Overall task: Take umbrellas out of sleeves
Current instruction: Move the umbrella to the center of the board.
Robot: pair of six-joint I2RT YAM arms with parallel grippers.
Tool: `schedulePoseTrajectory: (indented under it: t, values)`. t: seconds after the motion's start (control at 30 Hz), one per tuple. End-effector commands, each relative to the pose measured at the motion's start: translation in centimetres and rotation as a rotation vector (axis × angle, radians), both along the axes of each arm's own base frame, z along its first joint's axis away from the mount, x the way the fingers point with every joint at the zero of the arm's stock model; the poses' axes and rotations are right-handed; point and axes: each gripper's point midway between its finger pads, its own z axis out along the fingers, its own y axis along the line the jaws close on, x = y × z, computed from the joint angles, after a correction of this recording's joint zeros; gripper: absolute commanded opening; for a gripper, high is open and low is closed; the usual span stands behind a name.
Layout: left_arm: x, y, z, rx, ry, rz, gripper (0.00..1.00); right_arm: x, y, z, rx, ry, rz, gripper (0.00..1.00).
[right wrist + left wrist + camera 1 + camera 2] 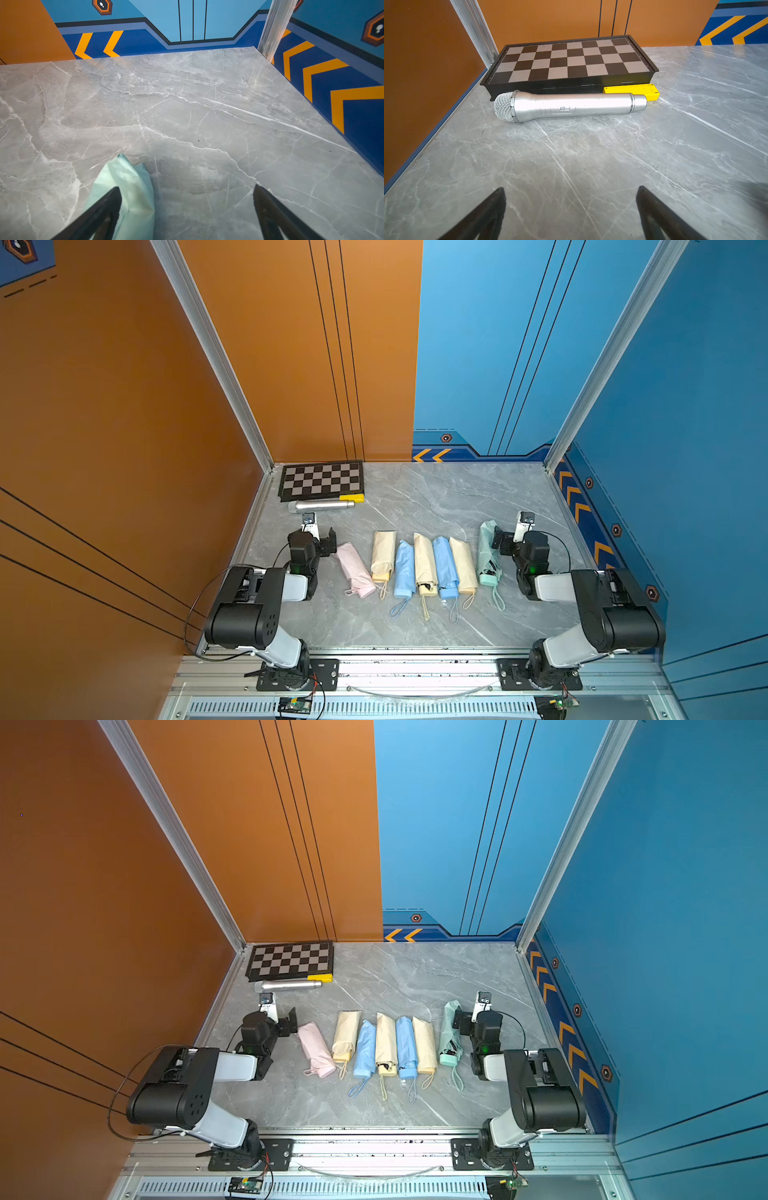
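Umbrellas [404, 592] in sleeves [383, 549] lie in row btwn L/R jaws, both splayed.

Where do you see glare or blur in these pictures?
Left wrist view: glare whitens the silver microphone, and the left gripper is out of focus. Right wrist view: the right gripper and the mint sleeve look soft.
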Motion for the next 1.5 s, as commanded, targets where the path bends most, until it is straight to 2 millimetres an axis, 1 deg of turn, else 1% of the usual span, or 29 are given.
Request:
schedulePoseTrajectory:
  t: [0.0, 1.03, 1.13, 1.23, 1.33, 1.37, 1.43, 1.47]
  values:
    - [0.7, -0.2, 0.6, 0.008, -0.020, -0.014, 0.98, 0.7, -0.5, 0.8, -0.018, -0.032, -0.017, 1.00]
    - [0.7, 0.1, 0.6, -0.012, -0.021, -0.020, 0.98, 0.7, -0.5, 0.8, -0.016, -0.032, -0.016, 1.00]
    - [0.6, 0.0, 0.6, -0.006, -0.021, -0.016, 0.98, 0.6, -0.6, 0.9, -0.044, -0.030, -0.045, 1.00]
    - [0.6, 0.4, 0.9, 0.000, -0.030, 0.011, 0.98, 0.4, -0.7, 1.3, -0.073, -0.041, -0.075, 1.00]
    - [-0.2, 0.7, 2.6, 0.000, -0.073, 0.025, 0.98, 0.1, -1.0, 2.2, -0.083, -0.050, -0.102, 1.00]
    - [-0.6, 0.8, 3.2, 0.000, -0.088, 0.034, 0.98, 0.0, -1.1, 2.7, -0.099, -0.037, -0.117, 1.00]
    - [-1.3, 1.0, 4.3, 0.000, -0.113, 0.044, 0.98, 0.0, -0.7, 4.3, -0.124, 0.001, -0.120, 1.00]
    - [-1.6, 1.0, 4.6, -0.001, -0.109, 0.052, 0.98, 0.0, -0.3, 5.7, -0.131, -0.007, -0.112, 1.00]
